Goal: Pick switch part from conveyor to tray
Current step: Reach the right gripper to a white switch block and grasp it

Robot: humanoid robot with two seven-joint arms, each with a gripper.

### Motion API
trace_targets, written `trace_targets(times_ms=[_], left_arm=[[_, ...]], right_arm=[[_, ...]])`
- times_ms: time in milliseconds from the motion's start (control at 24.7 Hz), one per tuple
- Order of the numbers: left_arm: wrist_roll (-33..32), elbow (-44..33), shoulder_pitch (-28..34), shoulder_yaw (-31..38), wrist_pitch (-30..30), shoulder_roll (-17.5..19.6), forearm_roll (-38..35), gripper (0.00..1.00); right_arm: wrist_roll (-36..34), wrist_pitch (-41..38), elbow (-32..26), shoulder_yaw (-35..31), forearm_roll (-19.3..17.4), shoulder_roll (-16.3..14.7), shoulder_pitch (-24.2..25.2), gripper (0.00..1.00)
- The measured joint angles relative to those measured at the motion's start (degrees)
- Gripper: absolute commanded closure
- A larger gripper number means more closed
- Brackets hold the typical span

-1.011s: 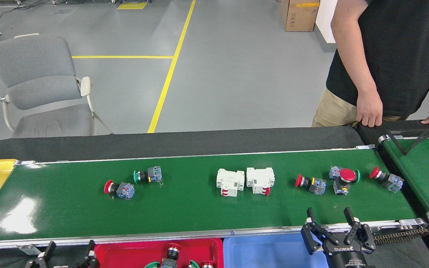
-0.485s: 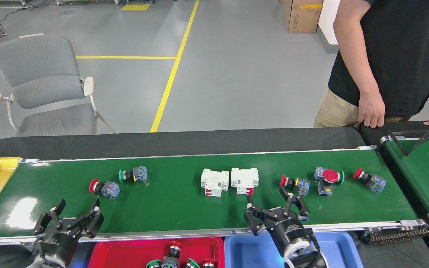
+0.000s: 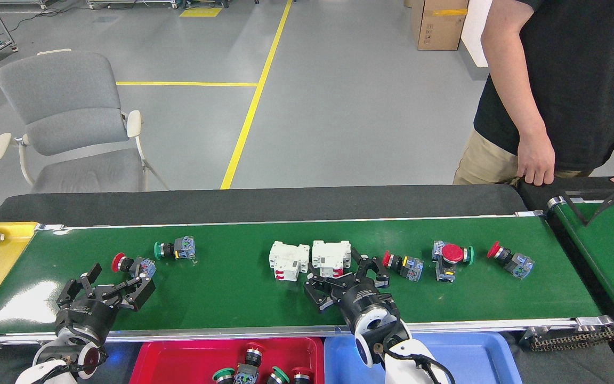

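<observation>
A: Listing the belt first. Conveyor, green, silver rails. On it from the left: red-capped switch, green-capped switch, two white breakers side by side, another red-capped switch, a red-and-green cluster, and a last red one near the right end.

B: Grippers?

A: Left gripper, fingers spread wide, over the belt's near edge, just short of the leftmost red switch, holding nothing. Right gripper, fingers also spread wide, its tips just beside the right breaker; contact cannot be judged.

B: Trays?

A: Red tray with several switches inside; blue tray beside it. A person stands behind the far side.
</observation>
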Motion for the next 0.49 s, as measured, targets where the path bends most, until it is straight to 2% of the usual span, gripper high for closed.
trace_targets(times_ms=[81, 121, 162, 283, 323, 404, 445, 485], left_arm=[[0.00, 2.18, -1.51, -0.12, -0.10, -0.01, 0.02, 0.00], [0.01, 3.12, -2.17, -0.22, -0.17, 0.00, 0.06, 0.00], [0.03, 3.97, -2.72, -0.48, -0.20, -0.01, 0.19, 0.00], [0.14, 5.05, -3.27, -1.07, -0.22, -0.05, 0.29, 0.00], [0.14, 5.13, -3.29, -1.16, -0.22, -0.12, 0.30, 0.00], [0.09, 5.18, -3.29, -1.50, -0.27, -0.44, 0.33, 0.00], [0.03, 5.19, -3.29, -1.62, -0.31, -0.65, 0.34, 0.03], [0.00, 5.19, -3.30, -1.70, -0.36, -0.89, 0.34, 0.09]], right_arm=[[0.02, 0.43, 1.23, 0.35, -0.93, 0.00, -0.34, 0.02], [0.02, 0.96, 1.66, 0.45, -1.61, 0.00, -0.62, 0.06], [0.02, 1.27, 2.07, 0.51, -2.20, 0.00, -1.04, 0.17], [0.03, 1.93, 3.50, 0.66, -2.86, 0.04, -2.54, 0.72], [0.04, 2.03, 3.96, 0.66, -3.14, 0.04, -3.13, 0.84], [0.07, 2.23, 4.40, 0.71, -3.43, 0.05, -3.71, 0.94], [0.07, 2.34, 4.49, 0.79, -3.47, 0.05, -3.75, 0.97], [0.07, 2.15, 4.53, 0.89, -3.51, 0.05, -3.75, 0.98]])
